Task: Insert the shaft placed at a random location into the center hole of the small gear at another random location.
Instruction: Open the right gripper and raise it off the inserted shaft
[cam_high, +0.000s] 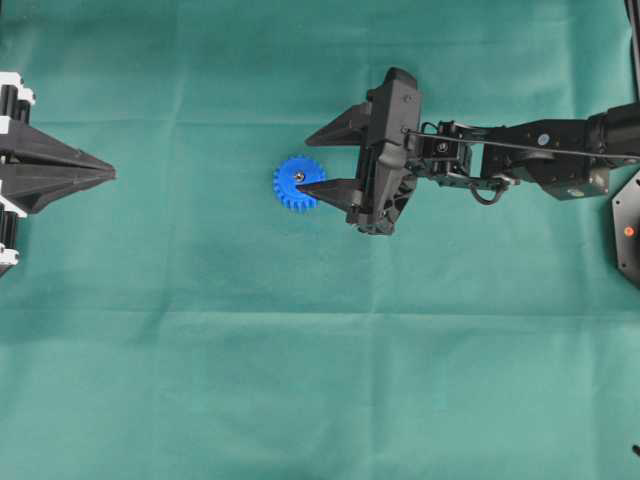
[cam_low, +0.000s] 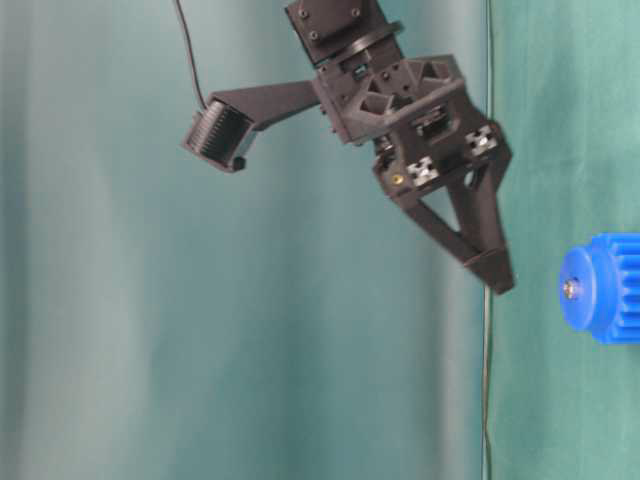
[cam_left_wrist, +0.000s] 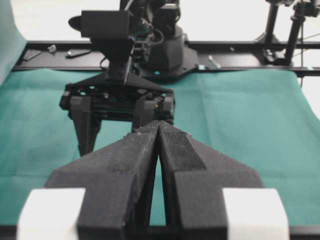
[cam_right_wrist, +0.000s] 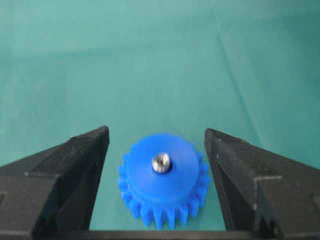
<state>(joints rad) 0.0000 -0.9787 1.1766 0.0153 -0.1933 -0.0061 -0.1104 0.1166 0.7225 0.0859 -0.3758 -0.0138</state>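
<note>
Two fingers of the right gripper (cam_right_wrist: 156, 150) stand wide apart, holding nothing; the small gear (cam_right_wrist: 163, 180) lies between them on the green cloth (cam_right_wrist: 160, 60), the shaft (cam_right_wrist: 160, 162) already upright in its hub. Judgement: withdraw straight, clear of the teeth. Blue moulded plastic; shiny rounded metal pin. Left gripper (cam_left_wrist: 159, 131) fingers together, idle.

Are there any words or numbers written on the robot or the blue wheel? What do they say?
None can be read: no letters or numbers show on the small gear, the shaft, the right gripper, the left gripper or the green cloth.
</note>
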